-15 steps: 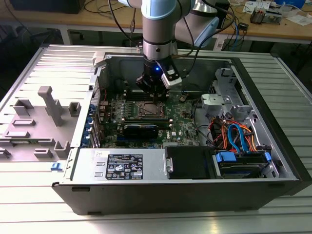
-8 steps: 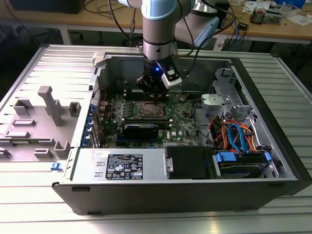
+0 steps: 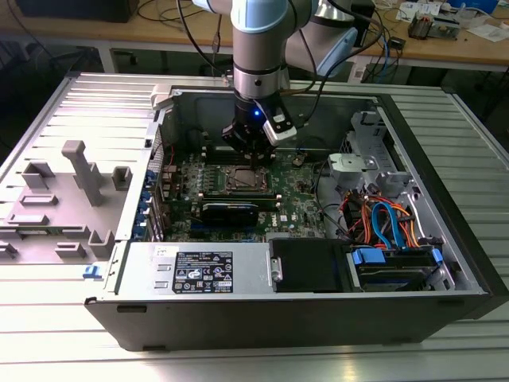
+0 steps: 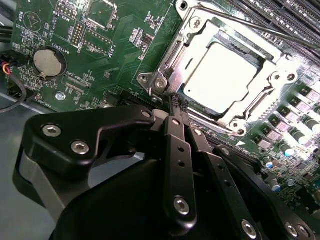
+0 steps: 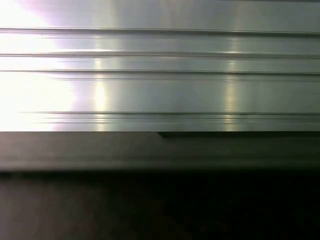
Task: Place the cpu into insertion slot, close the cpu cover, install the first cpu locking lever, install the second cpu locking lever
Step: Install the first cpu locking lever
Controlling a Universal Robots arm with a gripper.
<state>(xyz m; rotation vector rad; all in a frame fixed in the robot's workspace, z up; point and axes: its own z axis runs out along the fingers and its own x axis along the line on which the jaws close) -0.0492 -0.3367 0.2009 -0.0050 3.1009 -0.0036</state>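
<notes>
The cpu (image 4: 220,67) lies flat in the insertion slot (image 4: 150,80), its bright metal top showing through the window of the cpu cover (image 4: 175,52), which lies down over it. A thin lever rod (image 4: 270,31) runs along the socket's far side. My gripper (image 4: 177,102) is shut, its fingertips pressed together just beside the socket's near corner, with nothing visible between them. In the exterior view the gripper (image 3: 253,155) hangs straight down over the socket (image 3: 241,180) on the motherboard inside the open computer case (image 3: 445,199).
A round coin battery (image 4: 49,61) sits on the board away from the socket, and long memory slots (image 4: 285,10) run past it. A black card (image 3: 229,212), the power supply (image 3: 199,270) and a drive cage with cables (image 3: 386,223) crowd the case. Grey fixtures (image 3: 79,171) stand outside.
</notes>
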